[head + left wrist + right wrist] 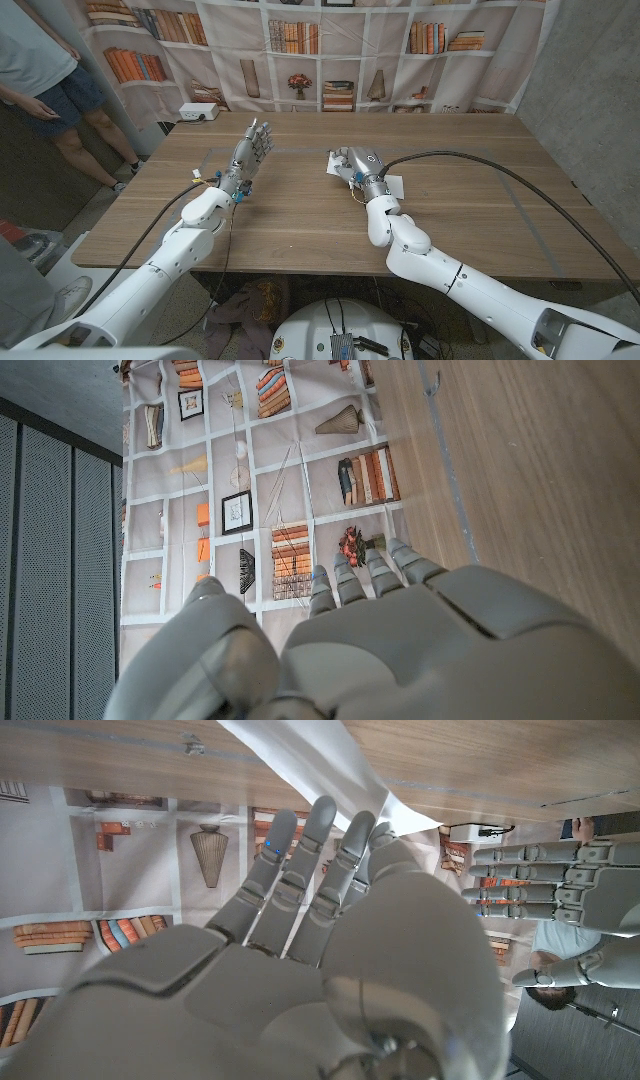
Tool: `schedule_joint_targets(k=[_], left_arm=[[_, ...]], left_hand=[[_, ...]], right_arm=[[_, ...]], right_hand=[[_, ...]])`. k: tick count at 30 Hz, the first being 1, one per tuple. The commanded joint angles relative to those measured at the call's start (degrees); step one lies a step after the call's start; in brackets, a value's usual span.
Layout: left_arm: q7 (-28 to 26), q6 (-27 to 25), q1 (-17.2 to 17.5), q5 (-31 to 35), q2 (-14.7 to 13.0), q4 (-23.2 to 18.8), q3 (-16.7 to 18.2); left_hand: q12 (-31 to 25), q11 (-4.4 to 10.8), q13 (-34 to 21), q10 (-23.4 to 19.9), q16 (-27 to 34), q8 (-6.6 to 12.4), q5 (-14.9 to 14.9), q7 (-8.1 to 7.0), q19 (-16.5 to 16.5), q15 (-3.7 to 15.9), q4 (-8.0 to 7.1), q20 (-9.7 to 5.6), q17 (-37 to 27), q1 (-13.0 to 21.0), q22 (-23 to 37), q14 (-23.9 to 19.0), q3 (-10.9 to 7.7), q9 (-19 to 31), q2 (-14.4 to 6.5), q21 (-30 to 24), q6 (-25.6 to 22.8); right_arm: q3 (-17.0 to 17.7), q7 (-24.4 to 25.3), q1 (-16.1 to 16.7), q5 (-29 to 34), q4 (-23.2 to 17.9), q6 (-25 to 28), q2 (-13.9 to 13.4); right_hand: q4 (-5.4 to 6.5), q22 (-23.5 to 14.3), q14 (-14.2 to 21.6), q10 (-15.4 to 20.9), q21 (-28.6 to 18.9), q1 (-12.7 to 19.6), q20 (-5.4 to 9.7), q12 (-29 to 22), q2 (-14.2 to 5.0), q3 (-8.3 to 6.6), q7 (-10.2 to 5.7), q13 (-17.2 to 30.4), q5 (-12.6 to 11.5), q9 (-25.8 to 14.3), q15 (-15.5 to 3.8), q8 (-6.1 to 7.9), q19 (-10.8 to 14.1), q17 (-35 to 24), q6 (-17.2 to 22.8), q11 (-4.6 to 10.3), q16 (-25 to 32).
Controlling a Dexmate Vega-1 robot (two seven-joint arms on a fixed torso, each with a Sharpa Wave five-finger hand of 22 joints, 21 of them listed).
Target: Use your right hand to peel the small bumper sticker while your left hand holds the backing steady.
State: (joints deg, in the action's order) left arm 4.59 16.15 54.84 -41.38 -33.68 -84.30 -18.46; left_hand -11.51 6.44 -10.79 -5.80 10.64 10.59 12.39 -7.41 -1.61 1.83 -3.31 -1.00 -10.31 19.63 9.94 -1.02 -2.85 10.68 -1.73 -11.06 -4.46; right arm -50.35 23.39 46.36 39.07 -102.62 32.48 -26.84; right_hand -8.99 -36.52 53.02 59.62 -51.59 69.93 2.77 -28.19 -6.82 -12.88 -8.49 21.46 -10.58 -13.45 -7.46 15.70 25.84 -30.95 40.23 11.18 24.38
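Left robot hand (250, 150) (352, 165) spread, empty, right one partly closed at a white sheet, over wooden table (300, 220); bookshelf backdrop (300, 50) behind.

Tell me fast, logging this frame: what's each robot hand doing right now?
Left robot hand: open, fingers straight and upright, holding nothing.
Right robot hand: partly closed, pinching the white sheet.

We see the sticker sheet (392, 184) as a small white piece held above the wooden table, right of the table's middle and largely covered by the right hand (357, 165); one white corner shows at the fingertips and another edge beside the wrist; in the right wrist view the white sheet (330, 770) is lifted off the wood.
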Motion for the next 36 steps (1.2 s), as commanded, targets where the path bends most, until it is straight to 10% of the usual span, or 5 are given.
schedule_joint_targets(k=[1,16,25,36], left_arm=[[-1.15,-1.78,-0.24,2.17,-1.56,-2.08,-0.87],[-2.47,-3.01,-0.03,5.57,-3.48,-5.17,-2.05],[-1.75,-4.89,-0.56,7.39,-5.73,-6.32,-2.82],[-2.21,-6.66,-1.68,8.49,-5.76,-7.12,-3.87]], left_hand=[[-0.25,0.59,-0.22,-0.17,-0.09,0.25,-0.08,0.34,0.41,3.05,1.24,0.51,0.01,1.96,0.11,0.25,-0.30,0.14,0.29,0.05,1.29],[0.75,0.76,-0.38,4.00,-0.77,1.70,-0.13,0.66,2.38,2.68,5.07,0.98,-0.08,8.14,0.19,4.31,-1.24,0.59,1.09,0.36,-2.46],[0.18,-0.24,-0.46,6.87,-0.29,6.53,-0.31,5.19,3.60,1.93,7.47,0.88,-0.16,12.81,0.26,6.79,-2.57,1.62,-0.36,0.08,-16.09],[0.28,-0.24,-0.45,8.40,-0.38,7.36,-0.55,5.31,4.08,1.59,8.58,1.25,-0.15,14.89,0.25,7.97,-3.25,1.67,-0.88,0.07,-19.27]], right_arm=[[1.16,2.80,-0.71,-1.32,0.81,-1.41,-0.06],[1.50,5.40,-2.68,-0.69,2.61,-3.58,-0.43],[0.80,6.26,-4.20,1.34,3.68,-4.04,-0.27],[0.02,6.41,-4.91,2.75,4.38,-4.70,0.17]], right_hand=[[-0.02,-0.32,0.61,0.66,-0.52,0.70,8.46,-0.17,0.06,0.15,0.25,0.04,-0.01,-0.26,-6.44,0.13,-0.08,-0.21,0.40,-0.07,0.37],[0.22,-0.81,0.63,0.57,-1.48,0.67,8.36,0.05,-0.07,0.22,0.04,0.09,-0.09,-0.30,-6.42,-0.07,-0.86,-0.46,0.07,-0.04,0.12],[0.34,-1.08,0.57,0.51,-2.03,0.60,8.35,0.15,-0.11,0.28,-0.20,0.17,-0.11,-0.33,-6.42,-0.18,-1.30,-0.61,-0.11,-0.06,-0.04],[0.42,-1.34,0.41,0.38,-2.54,0.57,8.36,0.28,-0.13,0.34,-0.42,0.25,-0.13,-0.36,-6.42,-0.30,-1.84,-0.75,-0.31,-0.07,-0.25]])
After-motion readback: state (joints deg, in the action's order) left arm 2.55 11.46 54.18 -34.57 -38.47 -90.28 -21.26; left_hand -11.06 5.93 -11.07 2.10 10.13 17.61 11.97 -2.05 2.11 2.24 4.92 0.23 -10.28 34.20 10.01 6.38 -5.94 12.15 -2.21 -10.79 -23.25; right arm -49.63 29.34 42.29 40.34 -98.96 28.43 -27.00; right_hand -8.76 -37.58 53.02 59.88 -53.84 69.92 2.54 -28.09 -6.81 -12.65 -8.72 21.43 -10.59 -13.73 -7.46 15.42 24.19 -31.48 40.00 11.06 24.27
